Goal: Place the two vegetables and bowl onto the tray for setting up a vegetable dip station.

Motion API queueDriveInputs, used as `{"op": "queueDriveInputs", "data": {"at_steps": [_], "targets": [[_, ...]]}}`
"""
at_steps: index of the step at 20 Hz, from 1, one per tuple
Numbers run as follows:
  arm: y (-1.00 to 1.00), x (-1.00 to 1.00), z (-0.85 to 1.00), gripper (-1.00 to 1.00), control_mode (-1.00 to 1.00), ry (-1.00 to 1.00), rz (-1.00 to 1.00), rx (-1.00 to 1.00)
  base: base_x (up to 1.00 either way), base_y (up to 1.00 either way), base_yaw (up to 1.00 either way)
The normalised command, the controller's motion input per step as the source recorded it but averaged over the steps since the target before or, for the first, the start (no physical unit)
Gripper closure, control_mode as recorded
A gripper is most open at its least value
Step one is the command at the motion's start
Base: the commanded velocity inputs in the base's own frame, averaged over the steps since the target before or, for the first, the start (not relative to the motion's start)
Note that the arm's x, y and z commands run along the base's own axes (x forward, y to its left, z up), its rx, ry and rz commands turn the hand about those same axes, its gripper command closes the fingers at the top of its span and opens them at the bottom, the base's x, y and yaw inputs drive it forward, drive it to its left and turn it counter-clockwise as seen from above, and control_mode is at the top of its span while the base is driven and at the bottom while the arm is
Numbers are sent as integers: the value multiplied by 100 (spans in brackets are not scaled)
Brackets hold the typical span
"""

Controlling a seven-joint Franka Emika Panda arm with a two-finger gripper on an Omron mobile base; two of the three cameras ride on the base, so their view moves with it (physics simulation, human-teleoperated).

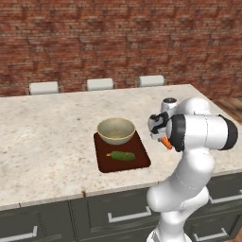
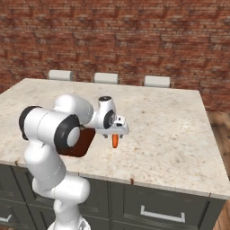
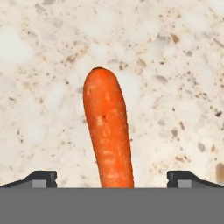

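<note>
We see the small orange tapered carrot (image 3: 107, 131) lying on the speckled beige stone bench (image 1: 47, 137), directly below our two-finger gripper (image 3: 112, 178), whose jaws stand wide apart and hold nothing. In the hand view the carrot runs up the middle of the frame between the two dark fingertips (image 3: 40, 178), its rounded end away from us and its near end cut off at the bottom edge, so its long axis lies across the line joining the tips; we judge that a straight descent would bring the jaws down on either side of its body. In the left base view the flat dark reddish-brown rectangular tray (image 1: 142, 156) sits just to the left of the hand, already carrying the round beige-cream bowl with the olive-tan rim (image 1: 116, 131) at its far end and the small dark-green stubby cucumber (image 1: 121, 155) in front of it. The carrot is the one piece off the tray. From the base cameras the arm's own white links hide part of the carrot in the left view and, in the right base view, most of the tray, so we cannot tell how close the fingertips are to the bench.
</note>
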Motion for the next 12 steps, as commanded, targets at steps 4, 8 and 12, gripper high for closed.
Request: {"op": "queueDriveInputs", "data": {"at_steps": [4, 8, 12], "targets": [[-8, 5, -21, -100, -100, 0, -6, 3, 0, 0, 0], [-6, 2, -21, -100, -100, 0, -5, 5, 0, 0, 0], [-3, 2, -19, -100, -100, 0, -4, 5, 0, 0, 0]]}}
